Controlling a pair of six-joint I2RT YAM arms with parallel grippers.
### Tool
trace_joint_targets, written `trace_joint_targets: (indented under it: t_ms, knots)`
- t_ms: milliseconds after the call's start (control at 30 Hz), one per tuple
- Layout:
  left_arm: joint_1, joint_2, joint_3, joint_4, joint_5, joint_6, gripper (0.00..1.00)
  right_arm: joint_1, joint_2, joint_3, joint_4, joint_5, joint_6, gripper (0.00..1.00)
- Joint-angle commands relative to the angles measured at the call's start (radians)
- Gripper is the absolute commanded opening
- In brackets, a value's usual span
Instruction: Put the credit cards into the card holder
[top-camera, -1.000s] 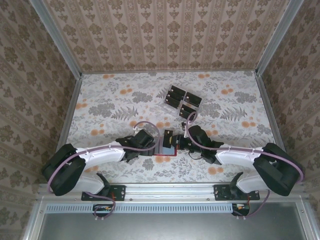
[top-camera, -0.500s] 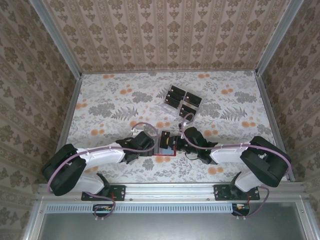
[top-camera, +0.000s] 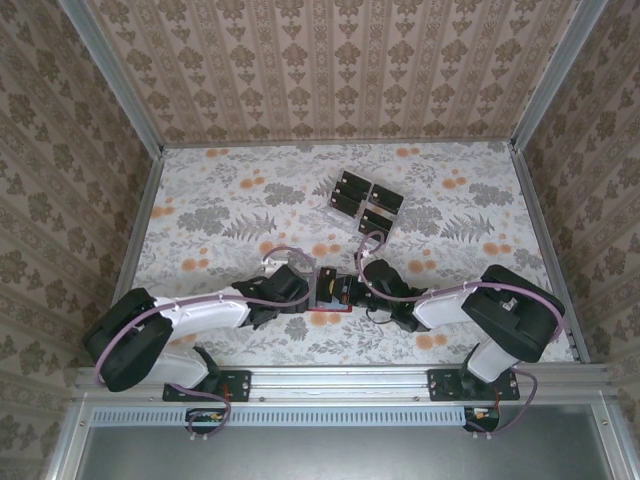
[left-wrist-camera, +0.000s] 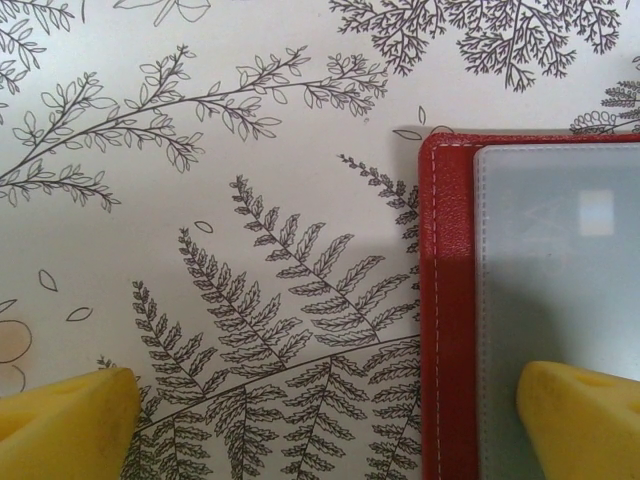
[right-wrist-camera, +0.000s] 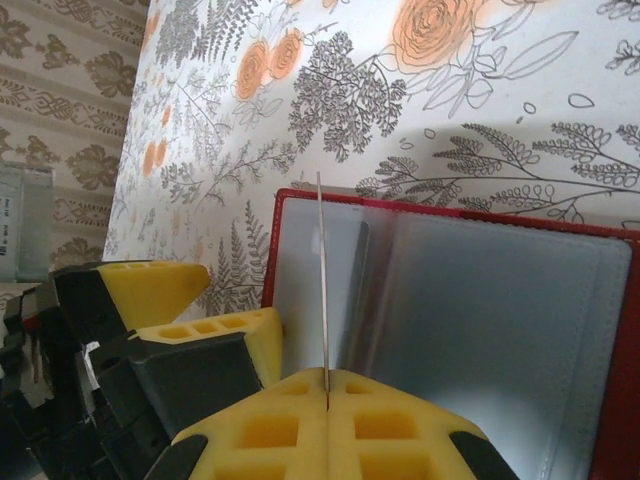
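- while your right gripper (right-wrist-camera: 328, 385) is clamped shut on one credit card (right-wrist-camera: 322, 270), that card is held slanted, broad face up, its far end at the pocket of the card holder (right-wrist-camera: 480, 300) on the left gripper's side; held like this it can slide into the pocket mouth rather than land flat on top
- your left gripper (left-wrist-camera: 322, 425) stands wide open and grasps nothing; one fingertip (left-wrist-camera: 580, 420) is over the grey pocket (left-wrist-camera: 560, 300), the other over the bare table (left-wrist-camera: 200, 150), straddling the red edge, likely to pin the holder against the push; you cannot tell from here whether it presses down
- the card holder lies open and flat near the front of the table, between your two grippers
- the other credit cards (top-camera: 362, 200) sit clustered well behind it, so most of the job looks undone
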Motion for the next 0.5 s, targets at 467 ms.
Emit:
trace_joint_targets:
  t_ms: [467]
  knots:
    - [-0.005,0.020,-0.041,-0.045,-0.014,-0.013,1.00,0.010,0.032,-0.067,0.098,0.042,0.032,0.00]
